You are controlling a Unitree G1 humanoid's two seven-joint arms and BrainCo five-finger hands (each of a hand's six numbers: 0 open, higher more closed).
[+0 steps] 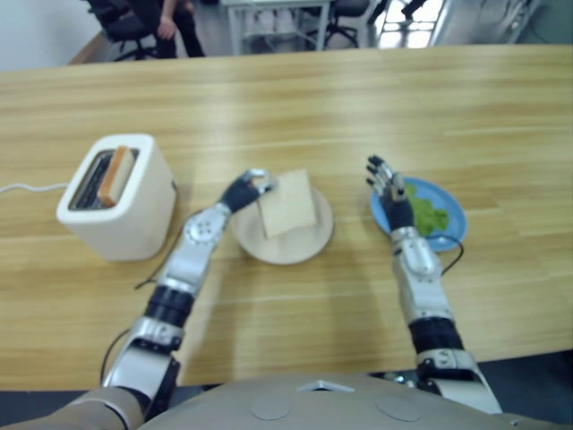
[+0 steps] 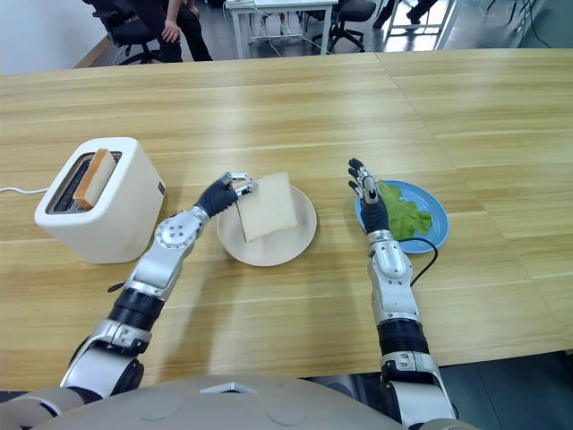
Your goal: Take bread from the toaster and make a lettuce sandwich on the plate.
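The white toaster stood at the left of the frame on the long wooden table, with one slice of bread upright in its slot. A white cord ran from it off the left edge.

Right of the toaster, near the middle, lay a round beige plate. The left hand was at the plate's upper-left rim, its fingers closed in a pinch on the upper-left corner of a second slice. That slice hung tilted over the plate and hid much of the plate's middle. Whether its lower edge touched the plate could not be told. The left forearm ran from the lower left of the frame through the gap between toaster and plate, close beside the toaster's right wall but apart from it.

Further right sat a blue plate bearing green lettuce. The right hand was raised at that plate's left rim, fingers spread and straight, with nothing in its grasp. It covered the rim there and stood just beside the lettuce, between the leaf and the beige plate.

Along the top edge, beyond the table, were dark office chairs and a white-legged desk.
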